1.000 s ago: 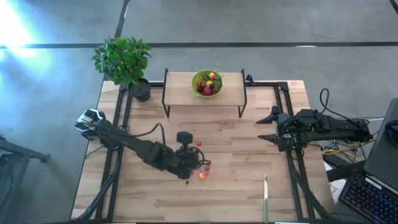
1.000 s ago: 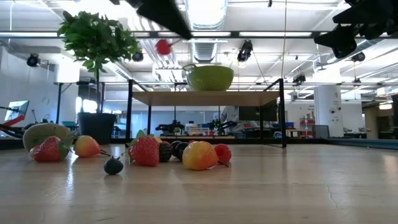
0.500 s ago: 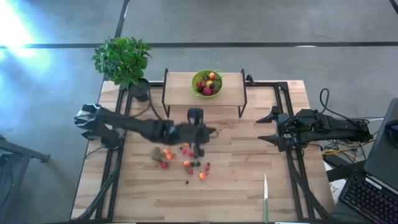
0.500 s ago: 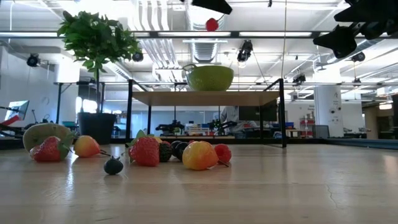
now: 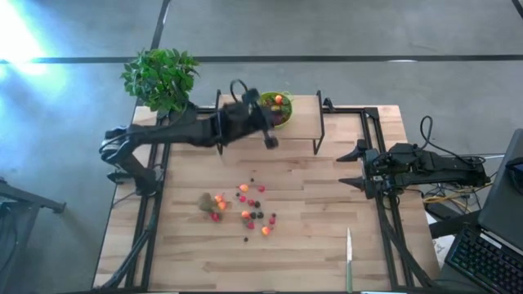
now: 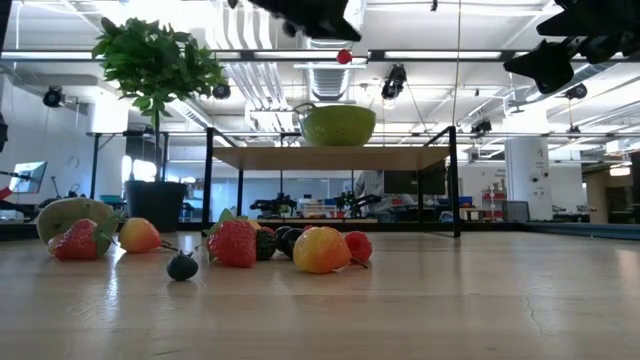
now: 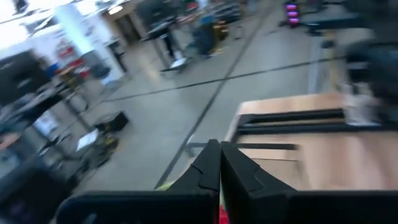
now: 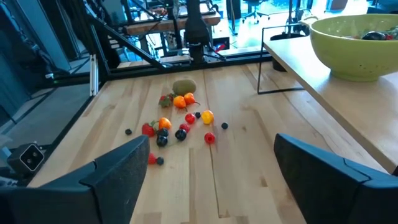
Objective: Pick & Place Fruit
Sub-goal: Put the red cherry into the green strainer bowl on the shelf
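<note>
Red, small and round, 1 berry (image 6: 344,57) hangs pinched in the left tool (image 5: 268,139), whose fingers are pressed together on it high above the bench (image 5: 327,245). Seen from above, that tool sits at the near edge of the raised shelf (image 5: 302,122), just beside the lime-green bowl (image 5: 281,104). The bowl lies just past the tool toward the far side of the bench, and in the level view the berry hangs a little to the right of the bowl's middle and well clear above its rim (image 6: 338,110). I judge this the carry stage, with the release into the bowl likely next, and that short offset is what it turns on.

The remaining fruit (image 5: 245,214) lies scattered on the bench's middle, with the brown kiwi (image 5: 206,201) at the left of the cluster. The left arm works this pile; the right tool (image 5: 353,167) waits at the bench's right side, fingers spread wide and holding nothing. A green-handled knife (image 5: 349,261) lies near the front edge.
</note>
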`<state>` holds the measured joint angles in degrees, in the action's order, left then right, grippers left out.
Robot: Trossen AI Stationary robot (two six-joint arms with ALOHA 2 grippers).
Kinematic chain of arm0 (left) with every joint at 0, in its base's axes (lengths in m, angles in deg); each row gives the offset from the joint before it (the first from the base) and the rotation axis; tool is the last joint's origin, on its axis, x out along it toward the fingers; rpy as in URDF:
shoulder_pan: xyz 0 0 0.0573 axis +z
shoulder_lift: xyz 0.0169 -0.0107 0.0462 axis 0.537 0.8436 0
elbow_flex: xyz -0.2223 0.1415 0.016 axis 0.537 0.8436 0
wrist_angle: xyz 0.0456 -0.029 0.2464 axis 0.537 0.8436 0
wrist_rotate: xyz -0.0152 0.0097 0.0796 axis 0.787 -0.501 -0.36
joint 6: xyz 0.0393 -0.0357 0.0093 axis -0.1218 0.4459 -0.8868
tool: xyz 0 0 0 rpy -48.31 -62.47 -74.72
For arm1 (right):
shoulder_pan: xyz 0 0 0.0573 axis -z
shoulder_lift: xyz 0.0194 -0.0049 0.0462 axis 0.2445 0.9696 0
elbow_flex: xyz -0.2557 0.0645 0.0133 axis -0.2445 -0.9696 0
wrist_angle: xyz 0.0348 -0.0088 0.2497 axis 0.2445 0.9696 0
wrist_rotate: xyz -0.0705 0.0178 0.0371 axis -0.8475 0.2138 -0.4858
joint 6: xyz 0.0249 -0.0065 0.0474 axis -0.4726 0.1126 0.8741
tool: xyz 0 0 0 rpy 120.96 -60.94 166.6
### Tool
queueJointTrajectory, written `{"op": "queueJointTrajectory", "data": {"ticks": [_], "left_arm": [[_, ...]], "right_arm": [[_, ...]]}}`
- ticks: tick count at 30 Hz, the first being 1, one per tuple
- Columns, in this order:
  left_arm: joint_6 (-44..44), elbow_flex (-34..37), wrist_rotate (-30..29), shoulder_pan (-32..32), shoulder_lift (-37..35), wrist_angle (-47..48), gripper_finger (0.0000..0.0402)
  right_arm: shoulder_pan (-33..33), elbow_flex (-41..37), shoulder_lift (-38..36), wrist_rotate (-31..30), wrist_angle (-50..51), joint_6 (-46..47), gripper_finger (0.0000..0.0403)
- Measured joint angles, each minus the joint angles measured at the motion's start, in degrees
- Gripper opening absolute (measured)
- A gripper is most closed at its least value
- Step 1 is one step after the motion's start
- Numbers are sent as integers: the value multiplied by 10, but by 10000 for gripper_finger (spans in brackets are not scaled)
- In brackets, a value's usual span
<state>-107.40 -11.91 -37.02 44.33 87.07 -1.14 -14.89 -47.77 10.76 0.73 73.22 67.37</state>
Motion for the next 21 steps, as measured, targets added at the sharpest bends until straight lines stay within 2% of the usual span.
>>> {"op": "queueJointTrajectory", "data": {"ticks": [4, 10, 21], "left_arm": [[52, 4, 6, 53, 0, -4, 4], [123, 38, 55, 108, 1, -32, 3], [126, 112, 70, 122, 1, -99, 4]], "right_arm": [[0, 0, 0, 0, 0, 0, 323], [0, 0, 0, 0, 0, 0, 304], [0, 0, 0, 0, 0, 0, 272]]}}
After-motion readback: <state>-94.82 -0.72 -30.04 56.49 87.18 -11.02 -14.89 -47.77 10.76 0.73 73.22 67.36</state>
